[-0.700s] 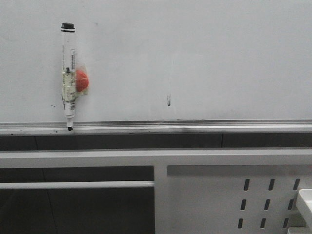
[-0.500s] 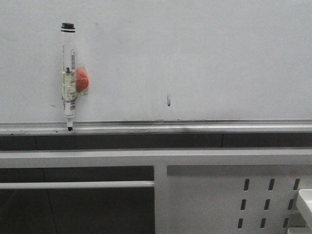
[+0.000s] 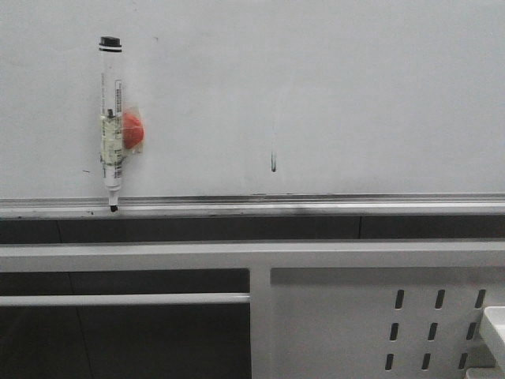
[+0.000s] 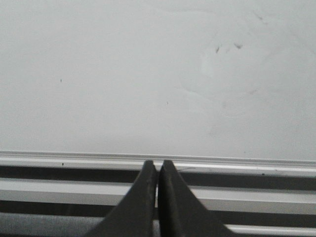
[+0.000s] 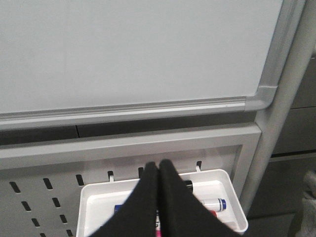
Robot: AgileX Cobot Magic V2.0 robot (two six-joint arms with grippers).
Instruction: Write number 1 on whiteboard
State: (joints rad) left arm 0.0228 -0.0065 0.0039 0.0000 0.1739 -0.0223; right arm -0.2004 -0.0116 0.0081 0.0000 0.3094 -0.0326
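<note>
The whiteboard [image 3: 355, 95] fills the upper front view, with its silver tray rail [image 3: 316, 207] below. No long black stroke of the number 1 shows on it. There is only a short dark mark [image 3: 273, 163] with a faint grey trace above it. A black-capped marker [image 3: 110, 126] hangs upright on the board at the left, taped to a red magnet [image 3: 134, 131], tip near the rail. My left gripper [image 4: 158, 164] is shut and empty, facing the board [image 4: 123, 74]. My right gripper [image 5: 159, 164] is shut and empty below the board's right corner [image 5: 123, 49]. Neither shows in the front view.
A white perforated metal panel [image 3: 339, 316] stands below the rail. A white tray [image 5: 98, 197] hooked on it holds several markers, among them a blue-capped one [image 5: 213, 203]. The tray's corner shows at the front view's lower right [image 3: 493, 324]. A grey frame post [image 5: 276, 123] runs beside the board.
</note>
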